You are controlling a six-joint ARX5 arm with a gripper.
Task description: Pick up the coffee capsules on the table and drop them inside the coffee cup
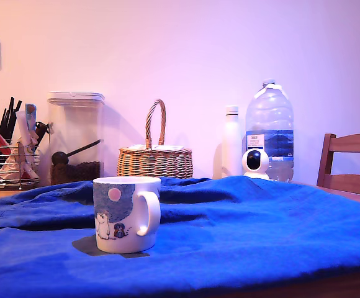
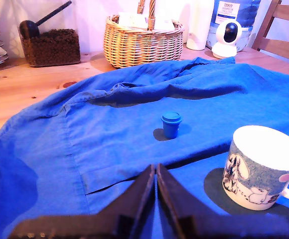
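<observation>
At the near edge of the wrist view, the gripper (image 2: 156, 172) has its two dark fingers pressed together, tips meeting, nothing between them. It hangs above the blue cloth of the table (image 2: 109, 144); the exterior view does not show it.

Beyond the fingertips, farther out on the cloth, stands one small capsule (image 2: 171, 124), upright on its narrower end with the round rimmed end uppermost. It appears blue under this light. It casts a shadow on the cloth and touches nothing else.

The coffee cup (image 2: 264, 169) stands upright on the cloth, nearer than the capsule and well apart from it. In the exterior view the coffee cup (image 1: 126, 214) sits left of centre, handle toward that view's right, with a pink dot and cartoon figures on its side. Its inside is visible in the wrist view.

Along the far wall: a wicker basket (image 1: 156, 158), a clear container of dark beans (image 1: 76, 139), a white bottle (image 1: 231, 141), a small white camera (image 1: 255, 164) and a large water bottle (image 1: 270, 127).
</observation>
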